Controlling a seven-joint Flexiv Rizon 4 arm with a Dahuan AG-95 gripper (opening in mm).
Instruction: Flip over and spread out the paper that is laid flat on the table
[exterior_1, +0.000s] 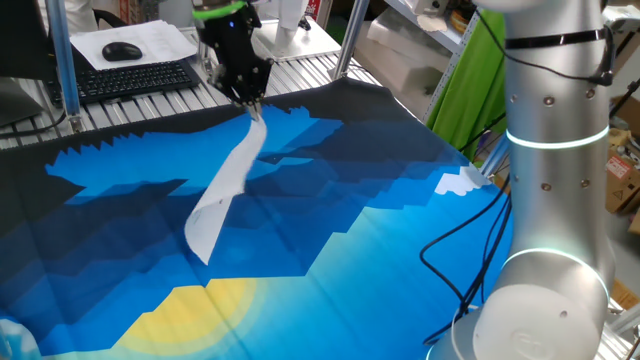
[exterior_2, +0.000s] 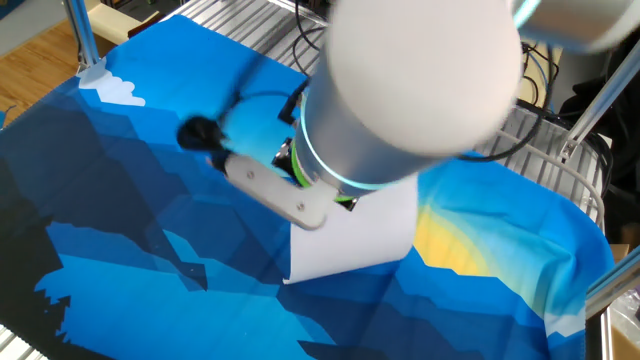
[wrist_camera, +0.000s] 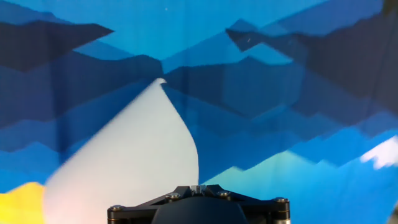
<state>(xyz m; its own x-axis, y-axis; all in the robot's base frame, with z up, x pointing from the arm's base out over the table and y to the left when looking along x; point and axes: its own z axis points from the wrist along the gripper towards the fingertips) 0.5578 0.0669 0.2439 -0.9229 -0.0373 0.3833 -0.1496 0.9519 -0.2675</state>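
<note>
Claw (exterior_1: 254, 108) clamped on one edge of the paper (exterior_1: 225, 190); light, limp sheet curling above table (exterior_1: 380, 230).

You have one fixed view looking across the counter (exterior_1: 330, 270) from beside the arm's base (exterior_1: 545, 300), facing the far metal edge and a keyboard desk (exterior_1: 130, 70). The other fixed view looks steeply down from above, close behind the arm's wrist (exterior_2: 420, 80), which blocks much of the cloth. The hand view points down along the jaws. All three share the paper (exterior_1: 225, 195) (exterior_2: 355, 235) (wrist_camera: 130, 162).
</note>
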